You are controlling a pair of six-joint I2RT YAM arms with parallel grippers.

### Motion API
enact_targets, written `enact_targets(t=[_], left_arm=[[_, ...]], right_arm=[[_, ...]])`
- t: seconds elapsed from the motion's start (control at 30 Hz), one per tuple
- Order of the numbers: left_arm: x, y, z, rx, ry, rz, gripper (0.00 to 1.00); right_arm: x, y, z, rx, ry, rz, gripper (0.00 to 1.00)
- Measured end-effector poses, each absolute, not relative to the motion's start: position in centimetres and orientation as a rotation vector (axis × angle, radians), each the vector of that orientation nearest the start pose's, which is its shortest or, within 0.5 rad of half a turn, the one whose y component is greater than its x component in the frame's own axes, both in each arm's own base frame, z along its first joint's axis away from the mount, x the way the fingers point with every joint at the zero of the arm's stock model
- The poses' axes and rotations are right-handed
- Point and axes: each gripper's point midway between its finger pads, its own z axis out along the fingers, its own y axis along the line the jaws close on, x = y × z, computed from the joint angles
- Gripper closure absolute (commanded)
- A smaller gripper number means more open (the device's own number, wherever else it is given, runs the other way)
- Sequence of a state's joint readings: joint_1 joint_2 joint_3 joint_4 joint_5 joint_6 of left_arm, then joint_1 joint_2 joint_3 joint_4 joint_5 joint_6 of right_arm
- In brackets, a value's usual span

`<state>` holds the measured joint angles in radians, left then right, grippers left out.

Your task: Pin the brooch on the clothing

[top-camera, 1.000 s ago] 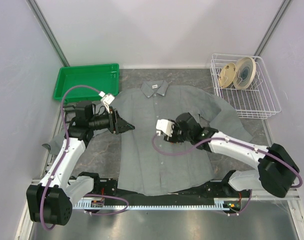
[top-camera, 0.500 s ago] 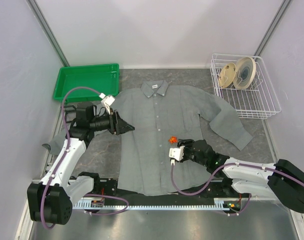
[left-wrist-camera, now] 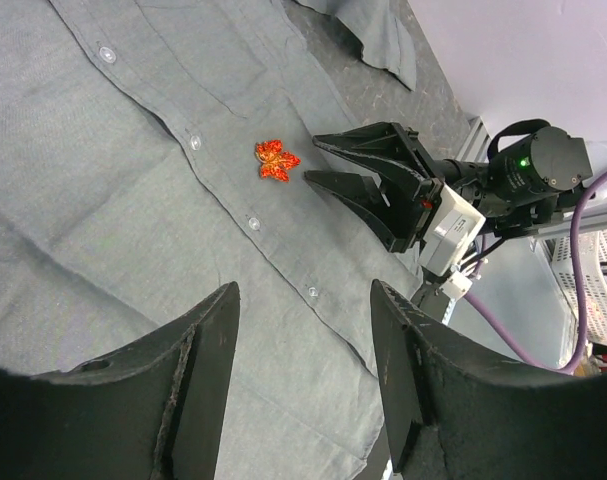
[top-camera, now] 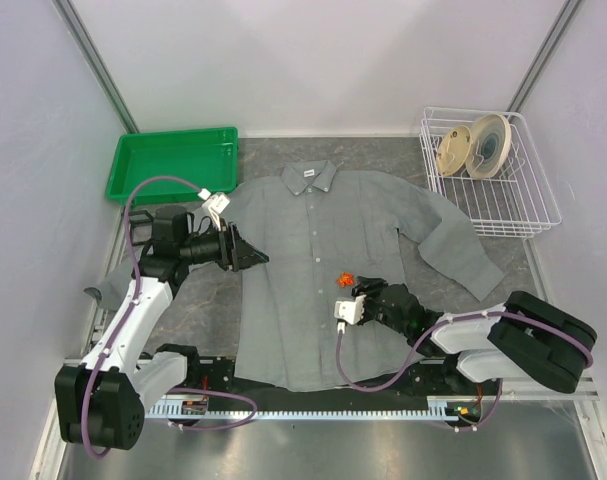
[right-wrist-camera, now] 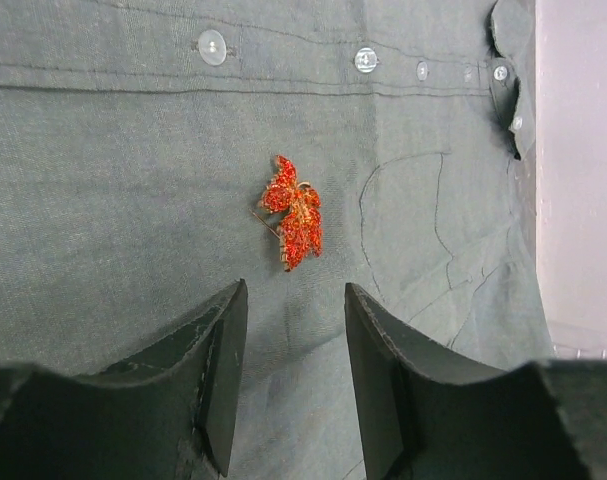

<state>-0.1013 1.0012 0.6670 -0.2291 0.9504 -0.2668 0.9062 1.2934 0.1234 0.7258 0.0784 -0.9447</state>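
A grey shirt [top-camera: 313, 230] lies spread flat, front up, with two robot arms reaching over it. The right claw [top-camera: 357, 292] hangs low over the cloth with its jaws moderately wide and nothing between them. A small orange-red leaf-shaped brooch [top-camera: 346, 279] lies flat on the shirt just ahead of its fingertips, in line with the gap and not touching either one. Whether its pin passes through the fabric cannot be told.

The left claw [top-camera: 261, 256] hovers over the shirt's side edge, also spread and empty, pointing across at the brooch from well apart.

If the brooch needs fastening, the right claw would do well to go straight forward and close on the leaf's outer edges. The left claw could press the cloth down beside it so the fabric does not bunch.

Beyond the brooch from the right claw runs the row of buttons [right-wrist-camera: 212, 46], and off to one side is a stitched pocket [right-wrist-camera: 403, 210]. The green tray [top-camera: 173, 165] and wire basket [top-camera: 513, 205] stand far beyond both claws, so there is open cloth all round.
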Motion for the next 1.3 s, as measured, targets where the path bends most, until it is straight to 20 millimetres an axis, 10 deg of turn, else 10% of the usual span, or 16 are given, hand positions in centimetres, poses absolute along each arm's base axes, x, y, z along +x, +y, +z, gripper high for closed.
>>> enact_targets(t=[0.53, 0.73, 0.97, 1.3], left_arm=[[23.3, -17.3, 18.9, 0.401, 2.060, -1.224, 0.39], [23.3, -17.3, 18.8, 0.399, 2.064, -1.225, 0.39], [23.3, -17.3, 18.7, 0.399, 2.066, -1.226, 0.39], [23.2, -17.3, 19.5, 0.502, 2.002, -1.191, 0.39]], right_arm=[[23.7, 21.9, 3.0, -1.588, 1.248, -0.141, 0.57], [24.3, 22.2, 2.6, -1.605, 1.256, -0.164, 0.97], [25.2, 22.9, 3.2, -1.579, 1.305, -0.165, 1.00], [27.7, 27.8, 13.6, -1.371, 1.429, 0.145, 1.00]])
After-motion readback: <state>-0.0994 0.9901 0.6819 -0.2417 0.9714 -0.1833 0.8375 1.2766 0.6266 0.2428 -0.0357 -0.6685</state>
